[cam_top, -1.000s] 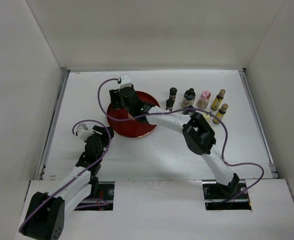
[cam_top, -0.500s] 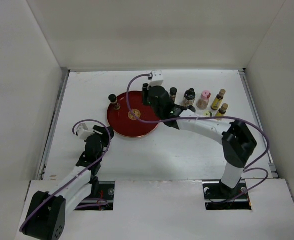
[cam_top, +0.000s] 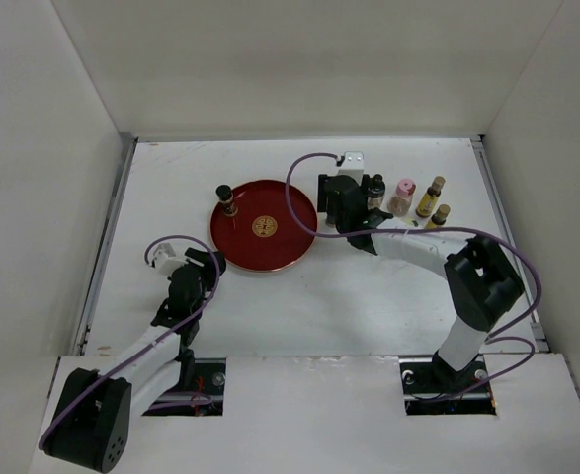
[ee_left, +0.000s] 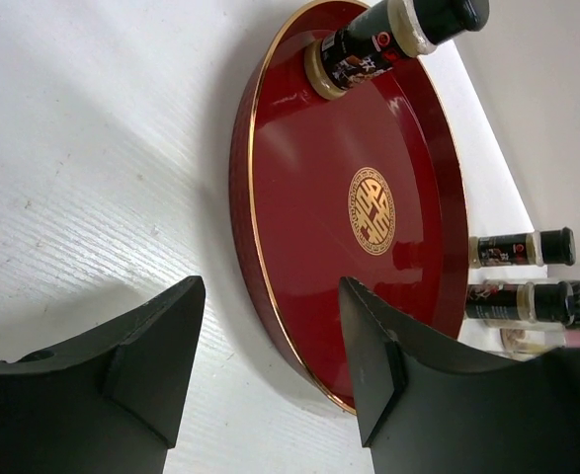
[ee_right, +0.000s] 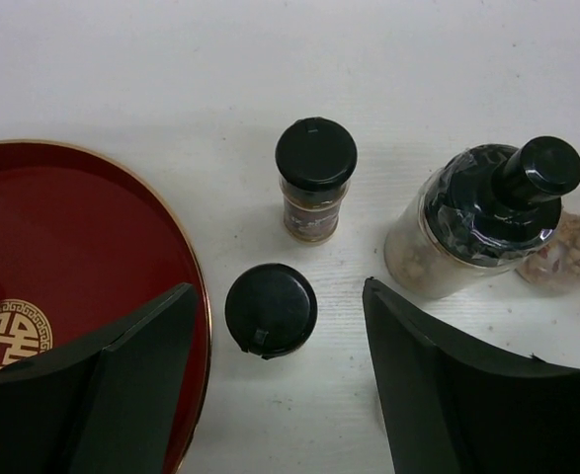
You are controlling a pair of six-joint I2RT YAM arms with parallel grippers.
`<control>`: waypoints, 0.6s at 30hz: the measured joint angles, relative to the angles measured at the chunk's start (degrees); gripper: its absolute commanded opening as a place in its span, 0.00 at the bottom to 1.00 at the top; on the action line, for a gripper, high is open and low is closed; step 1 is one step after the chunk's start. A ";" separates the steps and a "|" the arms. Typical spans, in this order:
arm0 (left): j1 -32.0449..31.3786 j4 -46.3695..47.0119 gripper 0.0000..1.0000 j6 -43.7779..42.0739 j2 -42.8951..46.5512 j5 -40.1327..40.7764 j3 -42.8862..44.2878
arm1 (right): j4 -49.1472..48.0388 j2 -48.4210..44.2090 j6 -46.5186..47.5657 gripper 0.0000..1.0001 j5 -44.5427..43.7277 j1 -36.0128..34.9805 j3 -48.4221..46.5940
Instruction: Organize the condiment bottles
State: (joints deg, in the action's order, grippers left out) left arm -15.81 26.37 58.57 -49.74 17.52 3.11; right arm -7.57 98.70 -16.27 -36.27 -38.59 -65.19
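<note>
One dark-capped bottle (cam_top: pixel 227 198) stands on the left rear rim area of the red round tray (cam_top: pixel 270 247); it also shows in the left wrist view (ee_left: pixel 388 39). The other bottles stand right of the tray: a dark-topped jar (cam_top: pixel 374 190), a pink-capped one (cam_top: pixel 403 196) and two yellowish ones (cam_top: pixel 430 196). My right gripper (cam_top: pixel 337 205) hangs open over this group. In the right wrist view its fingers (ee_right: pixel 278 292) straddle a black-capped jar (ee_right: pixel 270 309), apart from it; another black-capped jar (ee_right: pixel 315 178) and a larger black-topped jar (ee_right: pixel 482 217) stand beyond. My left gripper (cam_top: pixel 208 265) is open and empty.
In the left wrist view the left gripper (ee_left: pixel 270 286) sits low at the tray's near-left rim (ee_left: pixel 270 296). The tray's edge (ee_right: pixel 196 286) lies just left of the right gripper's left finger. White walls enclose the table on three sides.
My right gripper has moved right from over the tray's left side, to above the bottle group. The left arm has barely moved.
</note>
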 measured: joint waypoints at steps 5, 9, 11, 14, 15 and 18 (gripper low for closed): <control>0.02 0.76 0.55 0.00 -0.55 -0.22 -0.04 | 0.11 1.86 -0.04 0.69 0.50 0.07 -0.42; 0.02 0.92 0.55 0.00 -1.16 -0.52 -0.04 | 0.37 4.55 -0.79 0.64 2.08 0.63 -1.38; 0.02 1.03 0.55 0.00 -1.20 -0.61 -0.04 | 0.76 5.27 -1.20 0.57 2.78 0.96 -1.55; 0.02 1.27 0.55 0.00 -1.53 -0.72 -0.04 | 1.14 5.73 -1.55 0.43 3.19 1.44 -1.86; 0.02 1.29 0.55 0.00 -1.53 -0.74 -0.04 | 1.14 5.70 -1.62 0.41 3.15 1.46 -1.86; 0.02 1.31 0.55 0.00 -1.51 -0.85 -0.04 | 0.37 5.49 -0.70 0.38 2.25 1.49 -1.70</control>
State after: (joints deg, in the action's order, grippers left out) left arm -15.79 27.68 58.57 -51.24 16.67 3.07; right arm -7.20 104.18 -16.97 -34.02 -37.10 -66.89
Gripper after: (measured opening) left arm 0.547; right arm 0.525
